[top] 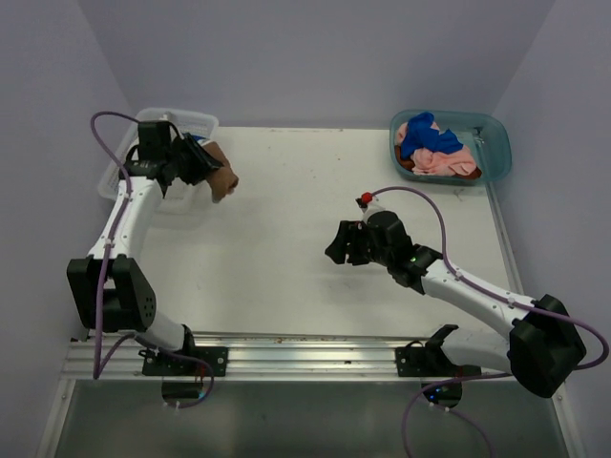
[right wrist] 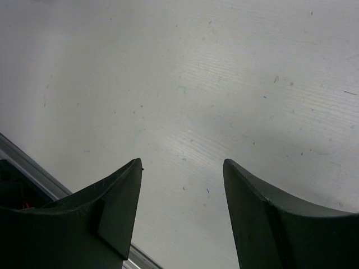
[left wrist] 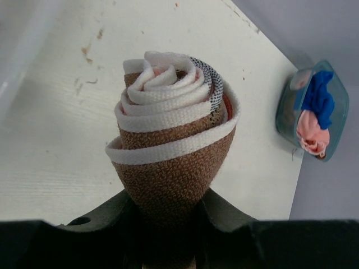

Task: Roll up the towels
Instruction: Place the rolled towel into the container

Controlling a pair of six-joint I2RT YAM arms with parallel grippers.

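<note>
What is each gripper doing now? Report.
Left gripper: shut on the rolled brown towel.
Right gripper: open, holding nothing.

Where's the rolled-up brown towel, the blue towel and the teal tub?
rolled brown towel [left wrist: 168, 185]: left wrist view, on its brown outer wrap.
blue towel [top: 425, 136]: top external view, middle of the blue heap.
teal tub [top: 498, 145]: top external view, on its right wall.

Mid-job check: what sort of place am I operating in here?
Most likely a robotics lab test cell: a white table boxed in by plain lilac walls, a metal mounting rail along its near edge, and towels staged in a teal tub.
</note>
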